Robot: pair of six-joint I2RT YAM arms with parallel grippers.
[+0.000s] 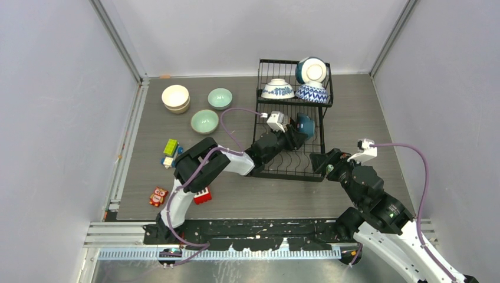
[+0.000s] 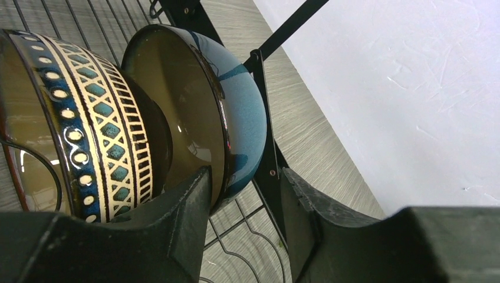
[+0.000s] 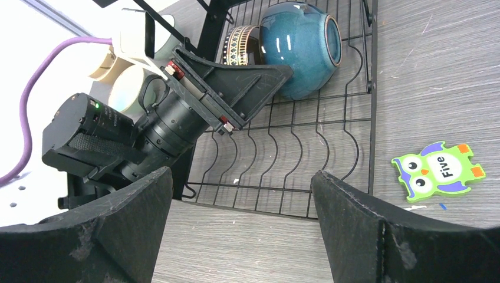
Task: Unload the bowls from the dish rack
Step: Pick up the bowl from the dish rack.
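Left hand (image 2: 244, 177) straddles the rim of the teal bowl (image 2: 244, 112) inside the dish rack (image 2: 268, 153), not yet clamped; right hand (image 3: 242, 174) gapes empty. Glazed ceramic is likely slick and brittle: pinch the rim squarely.

I'm watching a green-yellow block (image 1: 171, 147) sitting at 9 o'clock on the grey mat (image 1: 277, 197), with an orange owl (image 1: 158, 196) and a red block (image 1: 202, 196) lying around 8.
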